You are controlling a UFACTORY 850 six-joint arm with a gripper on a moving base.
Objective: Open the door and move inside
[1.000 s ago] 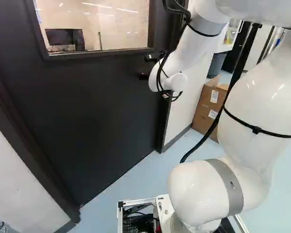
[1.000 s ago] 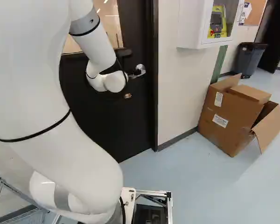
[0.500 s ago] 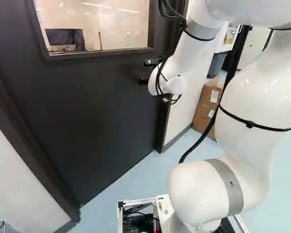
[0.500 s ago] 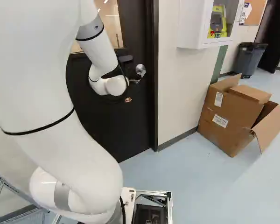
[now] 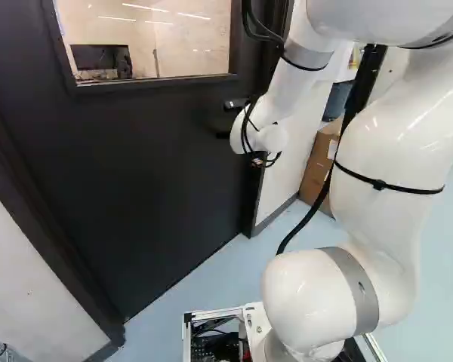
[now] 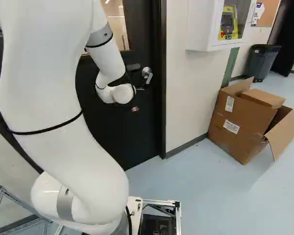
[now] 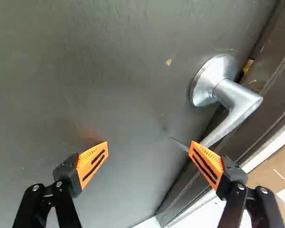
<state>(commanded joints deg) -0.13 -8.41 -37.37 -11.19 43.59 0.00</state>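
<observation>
The fingers (image 6: 134, 109) are spread wide in front of the black door (image 5: 121, 173), and air, the bare door face and the lever's thin end show between their orange pads. Most of the door lever (image 7: 242, 114) is not between them: it starts from its round plate (image 7: 205, 88), ahead of and to the outer side of the finger nearer the door frame (image 7: 256, 126), and runs back until that fingertip covers part of it. Whether the two touch, I cannot tell. The other finger stands well apart from the lever, over plain door. The door looks closed in its frame. Its window (image 5: 147, 38) is higher than the fingers. Past the frame, on the lever's side of the fingers, sits an open cardboard box (image 6: 235, 127) on the floor (image 6: 206, 186), with a white wall cabinet (image 6: 201, 27) above the fingers' height.
</observation>
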